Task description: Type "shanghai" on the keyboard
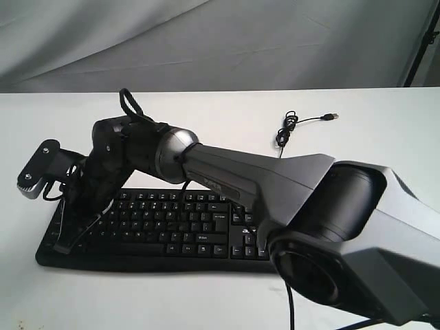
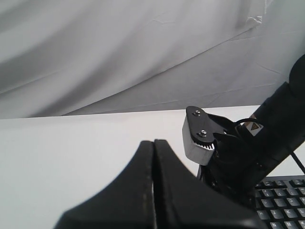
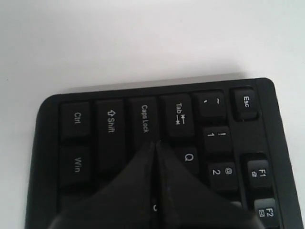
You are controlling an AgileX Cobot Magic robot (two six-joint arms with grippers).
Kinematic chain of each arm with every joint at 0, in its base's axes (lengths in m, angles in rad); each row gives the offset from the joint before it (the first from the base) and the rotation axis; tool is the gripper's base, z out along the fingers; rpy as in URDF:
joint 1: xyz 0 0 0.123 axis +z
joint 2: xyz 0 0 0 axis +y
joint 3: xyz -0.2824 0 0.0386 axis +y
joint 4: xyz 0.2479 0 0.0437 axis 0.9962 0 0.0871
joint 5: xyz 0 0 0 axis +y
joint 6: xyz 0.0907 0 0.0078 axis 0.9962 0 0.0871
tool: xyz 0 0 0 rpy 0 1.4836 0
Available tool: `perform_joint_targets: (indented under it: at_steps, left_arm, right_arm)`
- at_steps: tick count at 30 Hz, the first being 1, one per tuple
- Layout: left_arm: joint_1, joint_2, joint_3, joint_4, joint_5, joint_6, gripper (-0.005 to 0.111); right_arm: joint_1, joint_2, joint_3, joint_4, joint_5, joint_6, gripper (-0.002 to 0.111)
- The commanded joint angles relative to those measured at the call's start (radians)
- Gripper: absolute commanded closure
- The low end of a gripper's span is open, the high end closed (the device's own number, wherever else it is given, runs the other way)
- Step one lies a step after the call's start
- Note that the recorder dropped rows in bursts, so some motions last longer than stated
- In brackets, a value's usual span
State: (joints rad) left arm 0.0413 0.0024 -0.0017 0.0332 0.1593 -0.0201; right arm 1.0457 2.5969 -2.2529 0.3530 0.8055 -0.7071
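The black keyboard [image 1: 172,227] with white legends lies across the white table, and a corner of it shows in the left wrist view [image 2: 281,200]. My right arm reaches over it to its left end. The right gripper [image 1: 64,244] is shut, holding nothing. In the right wrist view its tips [image 3: 155,142] sit over the keyboard [image 3: 109,119], just past the Caps Lock key [image 3: 144,119] and beside Q [image 3: 189,156]. The fingers hide the keys under them, and contact cannot be told. My left gripper [image 2: 153,141] is shut and empty, above bare table to the keyboard's left, outside the exterior view.
The keyboard's thin black USB cable [image 1: 289,127] lies coiled behind it, with the plug [image 1: 331,117] loose on the table. A grey cloth backdrop hangs behind the table. The right arm's silver wrist camera mount [image 2: 198,138] is close in front of the left gripper.
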Motion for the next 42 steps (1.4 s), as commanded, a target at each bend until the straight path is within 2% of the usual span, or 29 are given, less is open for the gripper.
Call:
perform_joint_targets:
  at_steps: [1,12,18,28,34,42]
  left_arm:
    - [-0.006,-0.002,0.002,-0.002,-0.005,-0.003,0.107]
    - [-0.006,-0.002,0.002,-0.002,-0.005,-0.003,0.107]
    - [-0.006,-0.002,0.002,-0.002,-0.005,-0.003,0.107]
    - [-0.006,-0.002,0.002,-0.002,-0.005,-0.003,0.107]
    - [-0.006,-0.002,0.002,-0.002,-0.005,-0.003,0.107]
    - [-0.006,-0.002,0.002,-0.002,-0.005,-0.003,0.107]
  right_arm:
    - [0.003,-0.004,-0.006,0.004,-0.009,-0.014,0.108]
    - [0.001,0.008,-0.006,0.012,0.006,-0.014,0.108]
    - [0.001,-0.052,-0.006,-0.056,0.016,0.008,0.108]
    - [0.001,-0.114,0.006,-0.146,0.147,0.096,0.108]
    - [0.001,-0.2,0.178,-0.192,0.107,0.166,0.108]
    - [-0.001,-0.36,0.528,-0.208,-0.126,0.23,0.108]
